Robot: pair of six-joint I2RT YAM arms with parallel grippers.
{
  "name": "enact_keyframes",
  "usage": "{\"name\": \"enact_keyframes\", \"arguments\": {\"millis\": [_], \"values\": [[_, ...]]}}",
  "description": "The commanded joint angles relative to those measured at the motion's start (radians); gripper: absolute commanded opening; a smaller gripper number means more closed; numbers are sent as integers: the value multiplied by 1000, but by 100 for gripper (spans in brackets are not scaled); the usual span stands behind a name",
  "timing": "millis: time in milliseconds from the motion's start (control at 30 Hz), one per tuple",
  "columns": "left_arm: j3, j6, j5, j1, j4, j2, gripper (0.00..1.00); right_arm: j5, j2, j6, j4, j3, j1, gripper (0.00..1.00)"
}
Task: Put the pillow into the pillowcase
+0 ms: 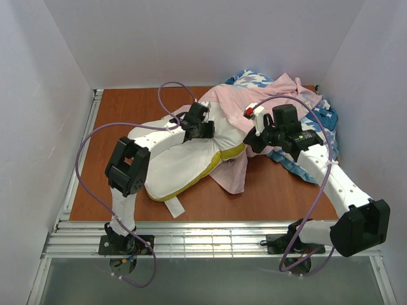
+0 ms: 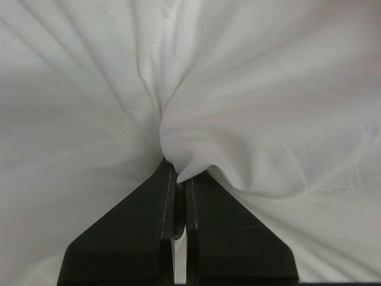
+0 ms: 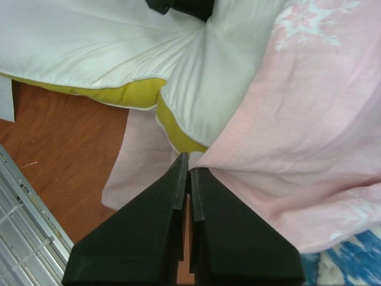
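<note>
Slide across table [image 1: 127,105], driving pillow [image 1: 178,171] straight into pillowcase [image 1: 254,108], corner first, mouth held lifted and taut to avoid bunching. Lying flat, far corner tucked just under the pink hem. Left gripper [image 2: 178,179] clenched on a pinch of pillow fabric; right gripper [image 3: 187,164] clamped on the hem, yellow edge just beside the fingers.

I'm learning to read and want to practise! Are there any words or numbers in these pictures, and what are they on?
No words or numbers can be read anywhere.
Tag on the pillow: looks blank, too small to tell.
Pillowcase: only white snowflakes, no letters showing.
Blue-and-white cloth: pattern only.
</note>
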Motion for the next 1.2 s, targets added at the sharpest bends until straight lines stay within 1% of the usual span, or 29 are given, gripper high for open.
{"name": "enact_keyframes", "arguments": {"millis": [0,33,67,100,133,167,200,233,267,333,367,400,467,533,567,600,633,700,733,767,800,900,967,1000,1033,1067,1100,1133,1167], "values": [[-2,-34,124,36,102,-68,0,-53,-17,-7,3,-32,43,1],[27,-35,148,31,151,-73,0,-48,-10,0,35,-83,60,1],[47,-34,148,22,165,-74,0,-42,-9,15,56,-100,101,1],[82,-32,127,19,164,-58,0,-40,-4,41,76,-112,126,1],[151,-32,88,16,138,-39,0,-37,5,56,89,-112,152,1],[195,-37,60,17,113,-21,0,-42,11,66,101,-106,210,1],[222,-40,49,19,98,4,0,-46,16,67,101,-100,236,1],[239,-46,96,26,107,5,0,-48,26,70,102,-99,256,1],[236,-73,113,42,113,4,0,-75,31,75,101,-114,282,1],[204,-98,162,54,150,-19,0,-111,42,83,101,-144,301,1],[191,-109,190,59,167,-49,0,-105,46,63,96,-158,301,1],[171,-112,222,63,167,-50,0,-73,46,63,98,-157,301,1],[104,-121,260,83,196,-120,0,21,46,20,105,-137,267,1],[64,-141,300,114,204,-198,0,-6,68,21,125,-65,211,1],[27,-144,319,150,204,-223,0,-38,82,21,130,-33,180,1],[15,-136,358,170,198,-254,0,-49,111,15,138,15,178,1],[6,-120,369,184,188,-278,0,-89,128,18,145,35,183,1],[-13,-54,342,194,152,-349,0,-132,164,41,162,84,197,1],[-31,-17,336,195,129,-369,0,-155,201,47,165,98,222,1],[-52,-5,328,195,121,-410,0,-181,213,62,165,110,235,1],[-109,6,333,195,118,-424,0,-187,223,70,171,121,247,1],[-180,-1,339,191,122,-450,0,-201,215,109,190,136,258,1],[-227,-8,345,191,150,-449,0,-197,168,95,147,153,256,13],[-246,-8,348,189,173,-443,0,-206,130,45,104,164,256,19],[-251,-3,351,188,184,-438,0,-203,113,20,62,196,255,29],[-255,0,349,181,190,-429,0,-185,94,-6,-12,204,249,35],[-264,2,348,178,210,-421,0,-148,56,-25,-25,201,243,40],[-281,2,349,172,219,-415,0,-50,37,-42,-28,195,227,46],[-292,2,348,168,225,-410,0,14,25,-58,-14,193,220,50]]}}
